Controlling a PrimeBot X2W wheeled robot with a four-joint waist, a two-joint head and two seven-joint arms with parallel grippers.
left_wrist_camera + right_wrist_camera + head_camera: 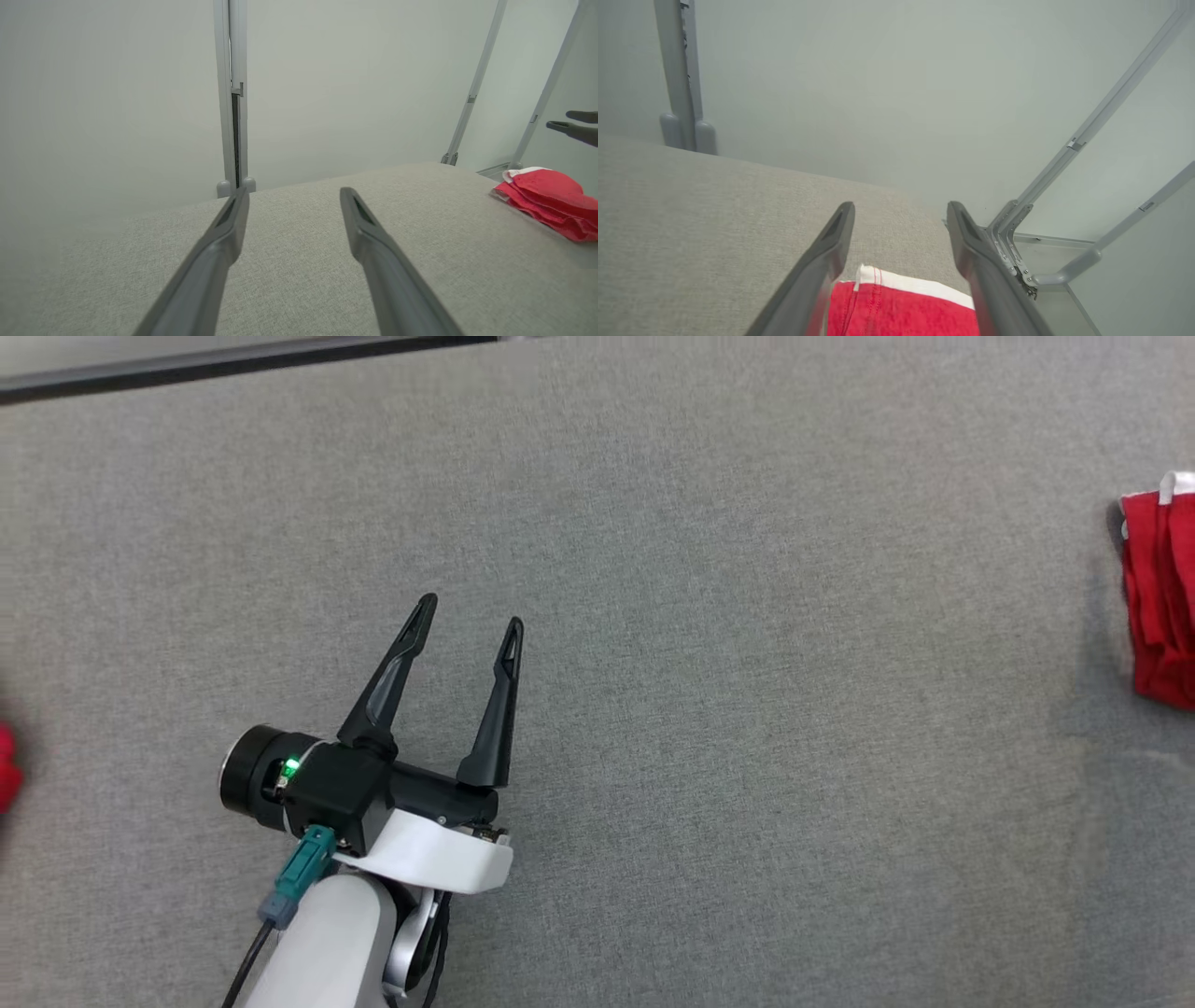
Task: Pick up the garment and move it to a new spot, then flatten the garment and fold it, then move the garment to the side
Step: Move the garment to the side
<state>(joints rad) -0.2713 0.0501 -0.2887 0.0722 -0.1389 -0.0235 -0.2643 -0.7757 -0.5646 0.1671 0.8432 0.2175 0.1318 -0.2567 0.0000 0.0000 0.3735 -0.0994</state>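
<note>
Garment [1160, 602] lies by tabletop [747, 709] rt edge; left end effector [470, 612] & right end effector [901, 207] released.

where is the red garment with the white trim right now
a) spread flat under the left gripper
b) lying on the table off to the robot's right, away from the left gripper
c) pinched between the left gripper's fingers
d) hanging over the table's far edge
b: the red garment lies bunched in folds at the right side of the grey table, well apart from the left gripper, whose fingers stand open over bare cloth.
</note>
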